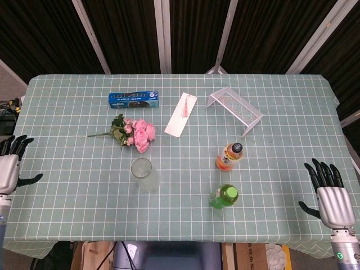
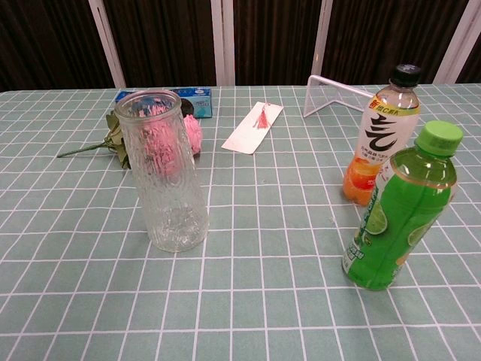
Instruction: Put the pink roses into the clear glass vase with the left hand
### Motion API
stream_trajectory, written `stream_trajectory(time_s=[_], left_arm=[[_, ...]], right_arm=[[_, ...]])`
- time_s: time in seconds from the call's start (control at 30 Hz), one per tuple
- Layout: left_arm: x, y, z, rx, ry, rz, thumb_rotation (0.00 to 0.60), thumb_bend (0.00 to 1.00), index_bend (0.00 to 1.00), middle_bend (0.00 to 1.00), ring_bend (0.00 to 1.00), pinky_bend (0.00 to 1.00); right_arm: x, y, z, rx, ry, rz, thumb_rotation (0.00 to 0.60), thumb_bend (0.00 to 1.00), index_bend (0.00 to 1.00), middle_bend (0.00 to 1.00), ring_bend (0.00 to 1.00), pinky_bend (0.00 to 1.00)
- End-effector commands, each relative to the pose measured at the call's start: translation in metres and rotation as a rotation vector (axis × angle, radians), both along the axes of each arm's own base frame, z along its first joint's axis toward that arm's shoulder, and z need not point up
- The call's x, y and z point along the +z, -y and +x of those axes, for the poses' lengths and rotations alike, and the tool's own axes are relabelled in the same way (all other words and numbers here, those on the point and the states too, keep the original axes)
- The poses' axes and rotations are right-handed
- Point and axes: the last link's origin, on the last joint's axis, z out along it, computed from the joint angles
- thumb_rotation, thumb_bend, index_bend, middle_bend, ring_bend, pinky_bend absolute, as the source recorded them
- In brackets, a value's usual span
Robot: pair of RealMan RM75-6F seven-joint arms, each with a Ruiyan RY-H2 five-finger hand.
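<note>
The pink roses (image 1: 136,134) lie flat on the green checked table (image 1: 67,191), stem pointing left; in the chest view the pink roses (image 2: 191,134) show partly behind the vase. The clear glass vase (image 1: 144,174) stands upright and empty just in front of them, large in the chest view as the vase (image 2: 163,171). My left hand (image 1: 10,163) hovers at the table's left edge, fingers spread, holding nothing, far from the roses. My right hand (image 1: 329,192) is at the right edge, fingers apart and empty. Neither hand shows in the chest view.
An orange drink bottle (image 1: 230,156) and a green bottle (image 1: 224,197) stand right of the vase. A blue biscuit box (image 1: 133,99), a white bookmark with a tassel (image 1: 181,115) and a wire rack (image 1: 236,109) sit toward the back.
</note>
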Motion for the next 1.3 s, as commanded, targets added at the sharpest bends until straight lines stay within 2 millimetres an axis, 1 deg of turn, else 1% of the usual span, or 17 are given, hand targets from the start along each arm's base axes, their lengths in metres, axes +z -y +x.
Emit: stream_trajectory(time_s=[0.03,0.17,0.37,0.4,0.5,0.6,0.7,0.87,0.97,1.0,1.03,1.2,1.3], left_arm=[[-0.004,-0.022,0.01,-0.013,0.001,-0.039,0.6,0.16,0.16,0.07,0.0,0.01],[-0.01,-0.052,0.025,-0.033,-0.03,-0.085,0.6,0.14,0.16,0.07,0.0,0.01],[-0.028,-0.082,0.038,-0.046,-0.045,-0.142,0.6,0.13,0.14,0.06,0.0,0.01],[-0.033,-0.091,0.041,-0.045,-0.048,-0.15,0.6,0.13,0.14,0.06,0.0,0.01],[-0.046,-0.107,0.046,-0.036,-0.042,-0.166,0.6,0.13,0.14,0.06,0.0,0.01],[-0.061,-0.12,0.051,-0.02,-0.055,-0.207,0.6,0.13,0.14,0.06,0.0,0.01],[-0.08,-0.133,0.061,-0.021,-0.074,-0.234,0.6,0.11,0.14,0.06,0.0,0.01],[-0.107,-0.148,0.079,-0.042,-0.097,-0.268,0.6,0.11,0.14,0.06,0.0,0.0],[-0.124,-0.154,0.088,-0.025,-0.049,-0.294,0.6,0.11,0.13,0.05,0.0,0.0],[-0.133,-0.157,0.094,-0.016,-0.002,-0.309,0.6,0.11,0.13,0.05,0.0,0.0],[-0.138,-0.161,0.097,-0.011,0.004,-0.308,0.6,0.11,0.13,0.05,0.0,0.0],[-0.156,-0.165,0.102,-0.017,-0.005,-0.301,0.6,0.11,0.13,0.05,0.0,0.0],[-0.162,-0.168,0.106,-0.029,-0.009,-0.286,0.6,0.11,0.13,0.05,0.0,0.0]], right_arm=[[0.0,0.0,0.0,-0.002,-0.001,0.002,0.6,0.15,0.1,0.04,0.01,0.0],[-0.001,0.001,0.001,0.002,-0.003,0.002,0.6,0.15,0.1,0.04,0.01,0.0],[-0.001,0.001,0.001,0.005,-0.005,0.001,0.6,0.15,0.1,0.04,0.01,0.0],[-0.001,0.001,0.001,0.005,-0.006,0.0,0.6,0.15,0.1,0.04,0.01,0.0],[-0.001,0.001,0.001,0.004,-0.008,0.0,0.6,0.15,0.1,0.04,0.01,0.0],[-0.001,0.0,0.001,0.004,-0.009,-0.003,0.6,0.15,0.1,0.04,0.01,0.0],[0.0,0.001,0.001,0.003,-0.012,-0.008,0.6,0.15,0.1,0.04,0.01,0.0],[-0.001,0.001,0.0,-0.003,-0.019,-0.004,0.6,0.15,0.1,0.04,0.01,0.0],[0.0,0.002,0.0,-0.002,-0.021,-0.01,0.6,0.15,0.1,0.04,0.01,0.0],[-0.001,0.002,-0.001,-0.005,-0.022,-0.009,0.6,0.16,0.1,0.04,0.01,0.0],[-0.001,0.002,-0.001,-0.006,-0.023,-0.009,0.6,0.16,0.1,0.04,0.01,0.0],[-0.001,0.002,-0.001,-0.005,-0.023,-0.011,0.6,0.16,0.1,0.04,0.01,0.0],[-0.001,0.002,-0.001,-0.006,-0.023,-0.011,0.6,0.16,0.1,0.04,0.01,0.0]])
